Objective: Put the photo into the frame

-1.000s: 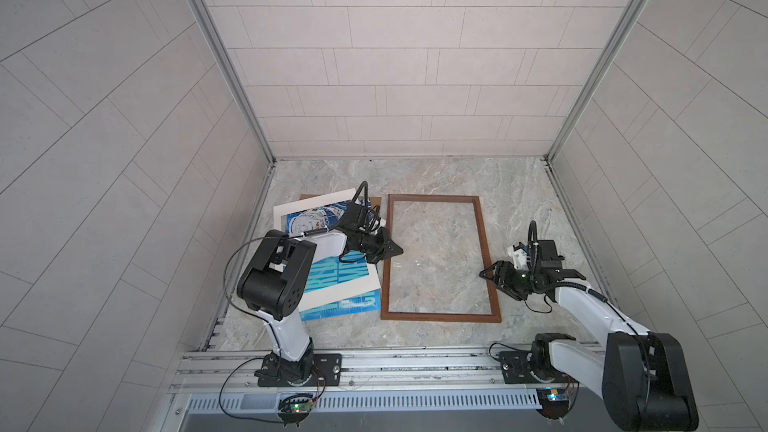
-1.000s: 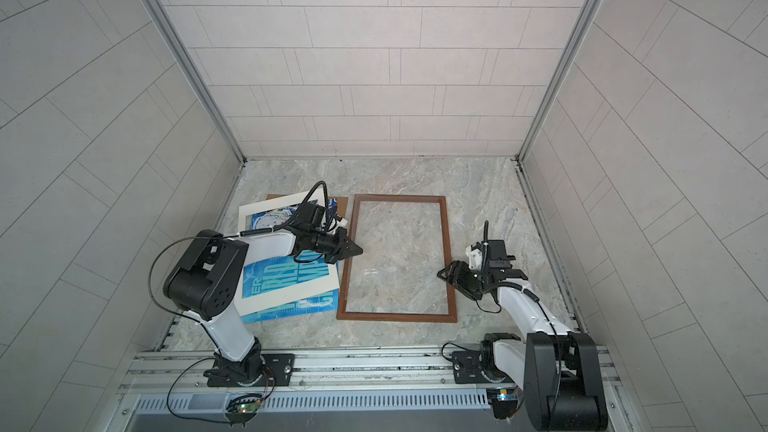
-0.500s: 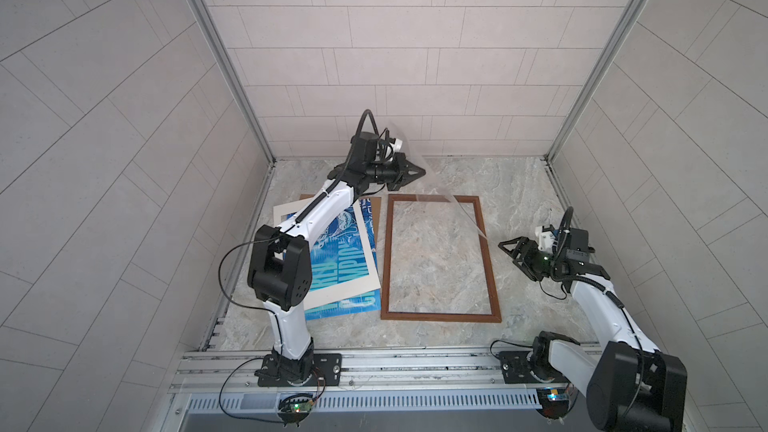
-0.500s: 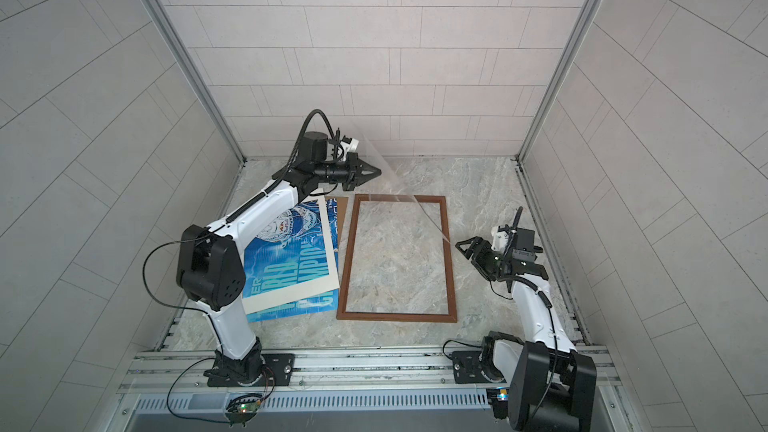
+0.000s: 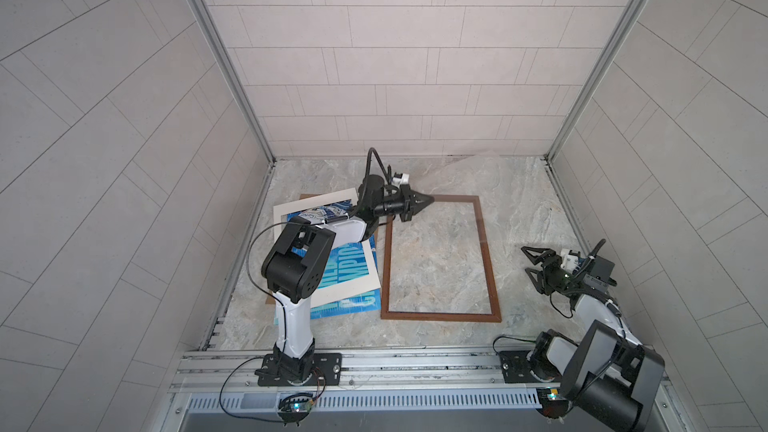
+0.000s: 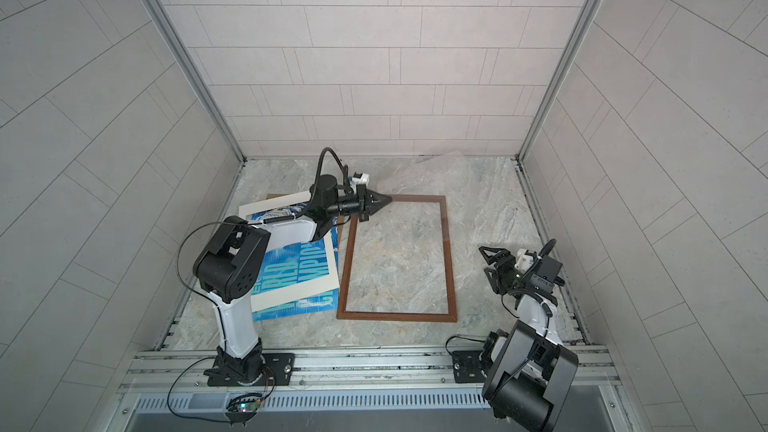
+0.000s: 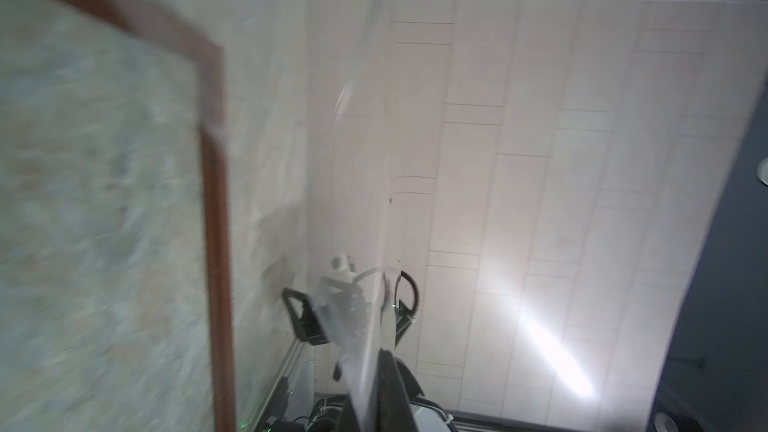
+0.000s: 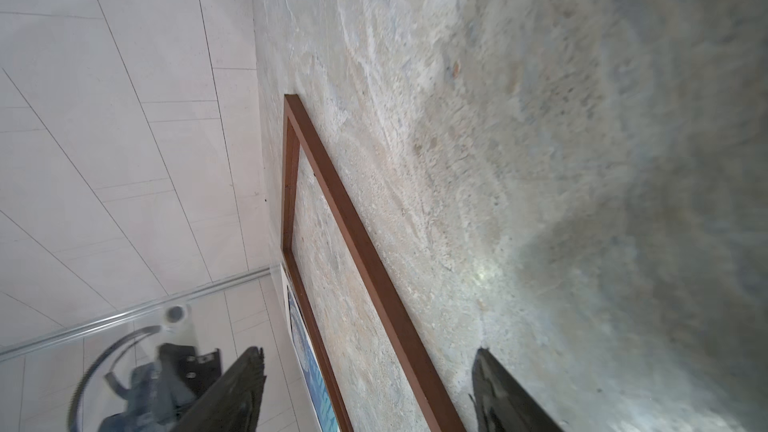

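Marbled tabletop point(image 5: 523, 209) holds the frame point(image 5: 440, 317) flat at centre, with the photo point(image 5: 353, 305) lying just left of it under a white mat point(image 5: 370, 268). Left gripper point(image 5: 428, 200) pinches a clear sheet point(image 5: 465, 184) tilted above the frame's far end. Right gripper point(image 5: 525, 259), spread and empty, hangs right of the frame.

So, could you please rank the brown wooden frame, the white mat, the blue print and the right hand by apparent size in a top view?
1. Thin dark-brown wooden rectangular frame: largest.
2. White cardboard mat border and blue rectangular photo print: alike, partly covered, unranked.
3. Black right hand: smallest.
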Controlling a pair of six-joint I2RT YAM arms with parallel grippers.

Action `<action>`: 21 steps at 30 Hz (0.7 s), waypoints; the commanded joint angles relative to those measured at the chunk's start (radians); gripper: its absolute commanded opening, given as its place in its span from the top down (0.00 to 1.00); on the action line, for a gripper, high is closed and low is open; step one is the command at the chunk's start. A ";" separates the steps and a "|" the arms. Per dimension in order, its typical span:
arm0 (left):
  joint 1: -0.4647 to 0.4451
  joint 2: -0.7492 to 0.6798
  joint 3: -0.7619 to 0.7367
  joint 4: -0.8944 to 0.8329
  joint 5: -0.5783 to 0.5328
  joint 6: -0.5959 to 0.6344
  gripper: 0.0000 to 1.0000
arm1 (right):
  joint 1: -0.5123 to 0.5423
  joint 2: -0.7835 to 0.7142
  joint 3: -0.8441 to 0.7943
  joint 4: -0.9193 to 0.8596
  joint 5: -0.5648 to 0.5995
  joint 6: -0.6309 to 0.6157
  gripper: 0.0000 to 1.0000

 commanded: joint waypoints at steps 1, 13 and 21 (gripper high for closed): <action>0.003 -0.127 -0.026 -0.296 -0.036 0.329 1.00 | -0.005 -0.011 -0.008 0.013 0.011 -0.016 0.26; 0.003 -0.123 -0.157 -0.406 -0.051 0.405 1.00 | 0.169 0.083 0.050 -0.282 0.068 -0.313 0.22; 0.002 -0.088 -0.154 -0.427 -0.047 0.441 1.00 | 0.235 0.138 0.020 -0.229 0.053 -0.311 0.24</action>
